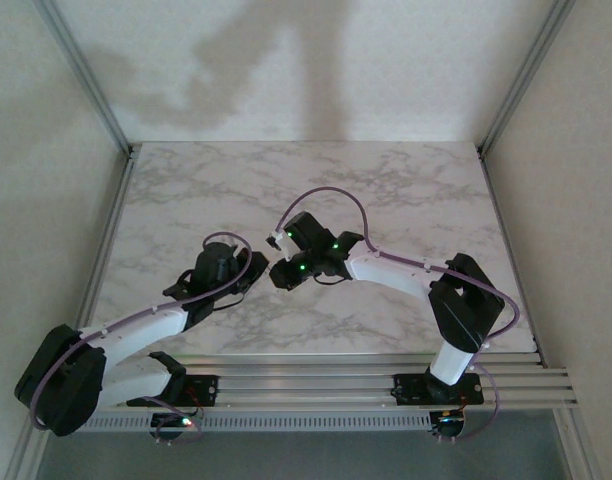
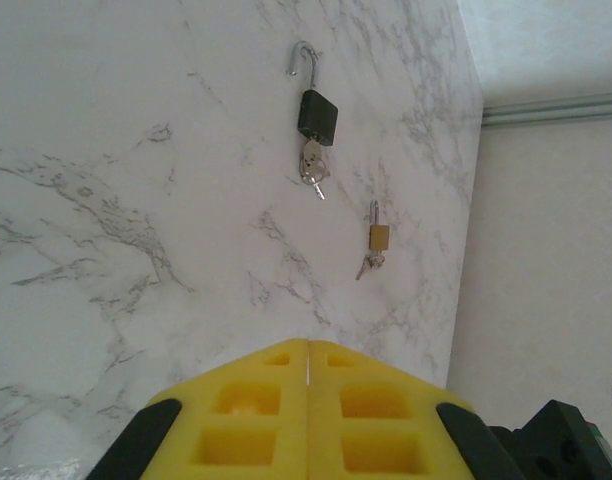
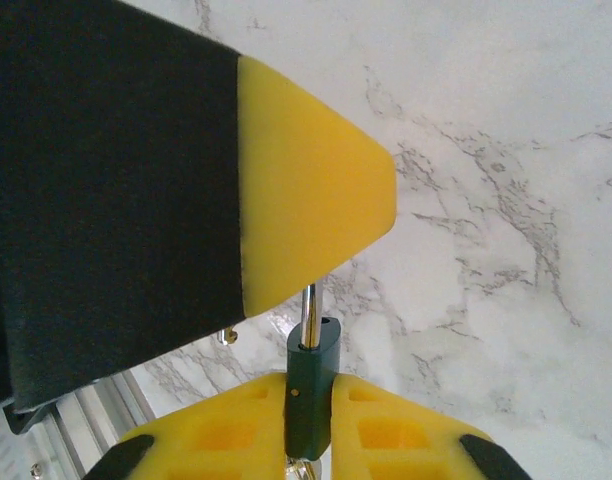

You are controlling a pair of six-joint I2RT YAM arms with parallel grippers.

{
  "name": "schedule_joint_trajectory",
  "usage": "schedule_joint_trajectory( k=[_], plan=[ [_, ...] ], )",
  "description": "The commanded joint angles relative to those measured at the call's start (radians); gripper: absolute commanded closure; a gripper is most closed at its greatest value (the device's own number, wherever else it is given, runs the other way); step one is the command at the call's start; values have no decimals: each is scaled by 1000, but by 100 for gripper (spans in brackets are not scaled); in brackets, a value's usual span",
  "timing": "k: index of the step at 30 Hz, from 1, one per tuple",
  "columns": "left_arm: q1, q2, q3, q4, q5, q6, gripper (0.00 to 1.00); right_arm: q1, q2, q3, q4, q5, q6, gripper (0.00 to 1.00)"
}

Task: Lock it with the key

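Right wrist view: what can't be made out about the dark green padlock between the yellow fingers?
Right wrist view:
- dark green padlock: its lower end is cut off by the bottom edge, between the right gripper's fingers.
- silver shackle: its top is hidden behind the yellow-tipped black part, so open or closed cannot be told.

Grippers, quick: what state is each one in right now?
Left gripper: closed, holding nothing.
Right gripper: closed on the dark green padlock.
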Motion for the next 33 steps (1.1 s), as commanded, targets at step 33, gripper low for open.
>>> schedule_joint_trajectory(
  k=[33],
  plan=[
    [4, -309, -245, 345, 152, 166, 100, -67, -177, -141, 253, -586, 83, 100]
  ],
)
